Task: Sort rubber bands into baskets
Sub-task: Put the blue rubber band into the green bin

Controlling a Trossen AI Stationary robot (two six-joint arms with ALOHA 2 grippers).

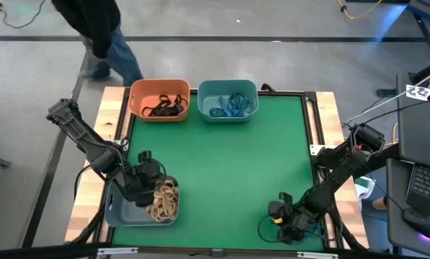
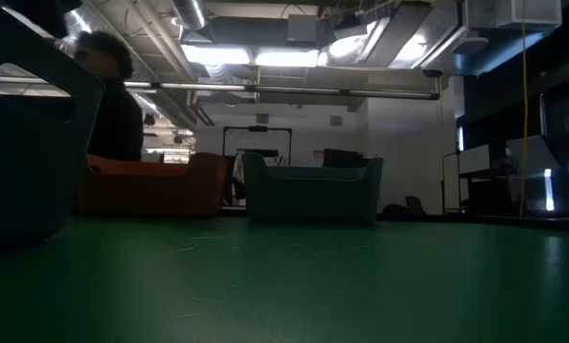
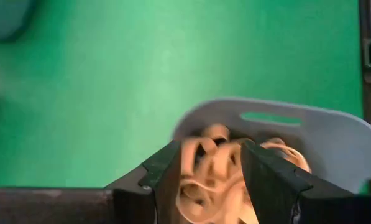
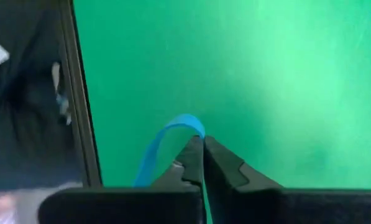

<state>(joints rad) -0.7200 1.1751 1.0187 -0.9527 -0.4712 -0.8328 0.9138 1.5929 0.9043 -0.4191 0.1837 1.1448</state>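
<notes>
We see the right gripper (image 4: 202,144) pressed together on a blue rubber band (image 4: 166,138), the loop arching out to one side of the tips, at lower right of the high view. The left gripper (image 3: 211,163), jaws spread, hangs over tan rubber bands (image 1: 164,199) in the grey-blue basket (image 1: 117,209), lower left. Orange basket (image 1: 144,91) and teal basket (image 1: 227,87) sit upper centre.

Grey floor (image 1: 272,21), ceiling light panels (image 2: 265,57), exposed pipes (image 2: 294,90) overhead.

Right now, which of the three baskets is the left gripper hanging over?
The grey-blue basket at the table's near left corner, holding tan rubber bands. The left gripper hangs over it; the orange basket and teal basket sit along the far edge.
</notes>
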